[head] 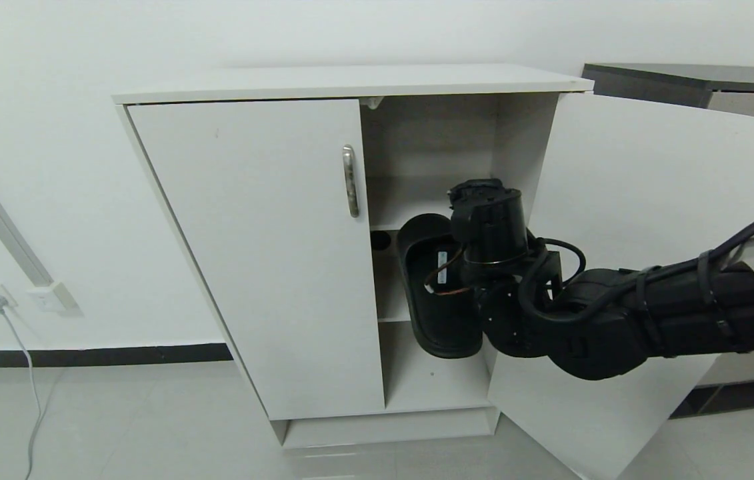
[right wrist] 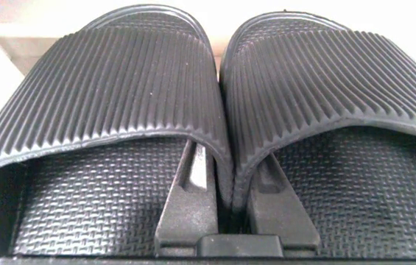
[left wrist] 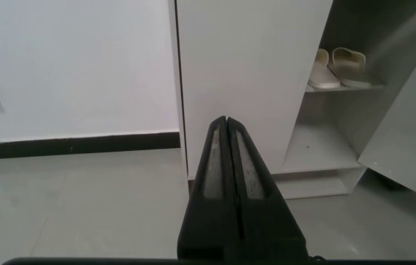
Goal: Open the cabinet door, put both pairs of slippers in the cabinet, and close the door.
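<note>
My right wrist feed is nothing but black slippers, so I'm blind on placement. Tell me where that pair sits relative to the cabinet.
Observer: In the head view, the right gripper holds the black slippers at the open right half of the cabinet.
Operator: Report what is already inside.
Observer: A beige pair of slippers lies on the shelf just above the cabinet floor.
Operator: Give me the left gripper.
Observer: The left gripper is back from the cabinet, jaws shut, holding nothing.
</note>
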You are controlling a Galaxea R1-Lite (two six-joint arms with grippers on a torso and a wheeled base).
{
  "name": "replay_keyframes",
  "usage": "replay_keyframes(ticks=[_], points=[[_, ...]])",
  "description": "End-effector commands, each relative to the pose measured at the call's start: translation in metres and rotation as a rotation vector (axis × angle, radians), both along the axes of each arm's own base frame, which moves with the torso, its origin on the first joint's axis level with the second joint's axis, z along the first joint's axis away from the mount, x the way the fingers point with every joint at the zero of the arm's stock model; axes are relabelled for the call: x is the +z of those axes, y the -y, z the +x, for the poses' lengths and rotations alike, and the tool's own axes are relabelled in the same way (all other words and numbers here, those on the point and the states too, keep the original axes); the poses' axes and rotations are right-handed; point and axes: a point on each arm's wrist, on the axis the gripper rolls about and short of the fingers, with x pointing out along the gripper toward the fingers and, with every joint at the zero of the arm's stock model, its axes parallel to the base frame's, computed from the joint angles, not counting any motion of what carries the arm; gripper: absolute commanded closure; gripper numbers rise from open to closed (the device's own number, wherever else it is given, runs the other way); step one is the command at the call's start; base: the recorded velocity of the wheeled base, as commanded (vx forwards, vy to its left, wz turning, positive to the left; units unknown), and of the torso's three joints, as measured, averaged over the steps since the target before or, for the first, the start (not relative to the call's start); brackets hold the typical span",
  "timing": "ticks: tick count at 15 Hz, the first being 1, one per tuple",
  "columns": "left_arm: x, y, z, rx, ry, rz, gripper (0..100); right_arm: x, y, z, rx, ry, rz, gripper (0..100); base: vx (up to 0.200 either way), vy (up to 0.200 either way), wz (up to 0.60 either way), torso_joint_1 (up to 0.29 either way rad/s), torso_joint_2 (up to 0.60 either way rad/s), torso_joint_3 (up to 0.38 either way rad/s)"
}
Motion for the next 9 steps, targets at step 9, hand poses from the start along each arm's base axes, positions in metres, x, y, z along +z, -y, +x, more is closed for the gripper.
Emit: replay_keyframes(ticks=[9], points=[[0.0000, 0.0000, 0.0000, -0.001, 0.000, 0.001, 100, 0.0036, 0.0006, 0.0008, 0.005, 0.001, 0.004, 100, 0.067, 0.000, 0.00, 0.001, 0.00, 0.002]])
